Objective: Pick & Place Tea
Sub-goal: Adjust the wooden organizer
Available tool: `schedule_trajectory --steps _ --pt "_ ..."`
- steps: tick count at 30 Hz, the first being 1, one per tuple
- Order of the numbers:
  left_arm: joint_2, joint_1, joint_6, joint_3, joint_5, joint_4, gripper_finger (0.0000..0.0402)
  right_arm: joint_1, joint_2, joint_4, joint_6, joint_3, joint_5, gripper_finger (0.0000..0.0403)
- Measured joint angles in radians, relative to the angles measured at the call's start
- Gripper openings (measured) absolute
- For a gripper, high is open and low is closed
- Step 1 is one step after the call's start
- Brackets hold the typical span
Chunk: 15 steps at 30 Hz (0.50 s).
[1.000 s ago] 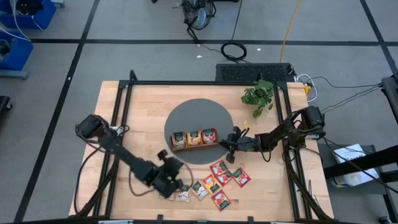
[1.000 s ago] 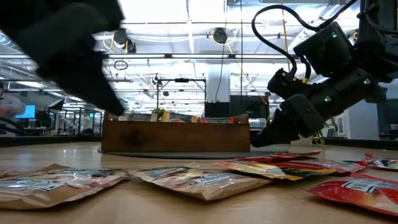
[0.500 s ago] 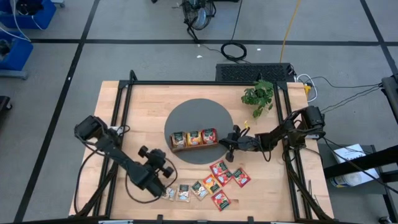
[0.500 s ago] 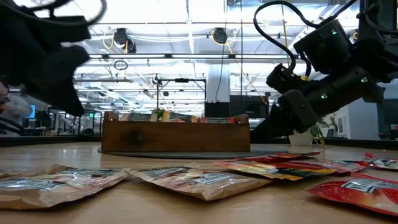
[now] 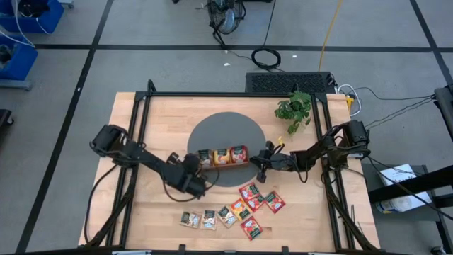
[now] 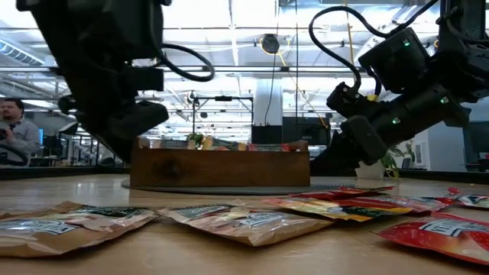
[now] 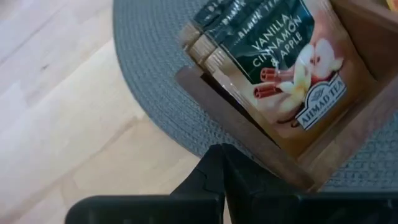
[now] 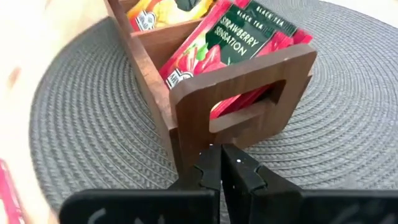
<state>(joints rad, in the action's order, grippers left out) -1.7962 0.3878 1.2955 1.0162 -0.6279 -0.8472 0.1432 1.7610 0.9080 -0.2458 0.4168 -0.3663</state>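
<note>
The tea sachets (image 6: 229, 221) lying loose along the near edge of the bench (image 5: 141, 219) look very light, thin and limp, with a glossy foil skin that will likely slide and buckle. Pinching 1 by a free edge or corner, where it lifts a little off the wood, seems the safest hold; a grip on the flat face would probably just push it along. In the high view about 9 of them lie in a ragged row, the left ones pale (image 5: 190, 219) and the right ones red (image 5: 252, 195), some overlapping.

Farther back, the wooden tray (image 5: 221, 157) stands on a round grey mat (image 5: 226, 127) and already holds upright sachets in all 3 compartments: vanilla-cinnamon-apple ones (image 7: 292, 68) at the left end, strawberry ones (image 8: 217, 46) at the right end.

The left claw (image 5: 195, 183) has its arm stretched low across the bench, reaching the tray's left end; its fingers are pressed together and carry nothing. The right claw (image 5: 259, 167) comes in low from the opposite side, just beside the tray's handle end (image 8: 249, 93), fingers likewise closed and empty.

Beyond the mat stands a small green plant (image 5: 294, 110).
</note>
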Motion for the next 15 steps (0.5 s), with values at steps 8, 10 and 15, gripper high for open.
schedule_trajectory --steps 8,10,15 --pt "0.000 -0.064 -0.126 -0.001 -0.003 0.038 0.0003 0.006 0.000 -0.034 -0.030 -0.002 -0.006 0.0000" --pt "0.000 -0.080 -0.159 -0.001 -0.005 0.041 0.0002 0.009 0.000 -0.041 -0.035 -0.002 -0.004 0.0000" --pt "0.000 -0.116 -0.234 -0.002 -0.009 0.077 0.0002 0.016 0.000 -0.066 -0.057 -0.003 -0.004 0.0000"
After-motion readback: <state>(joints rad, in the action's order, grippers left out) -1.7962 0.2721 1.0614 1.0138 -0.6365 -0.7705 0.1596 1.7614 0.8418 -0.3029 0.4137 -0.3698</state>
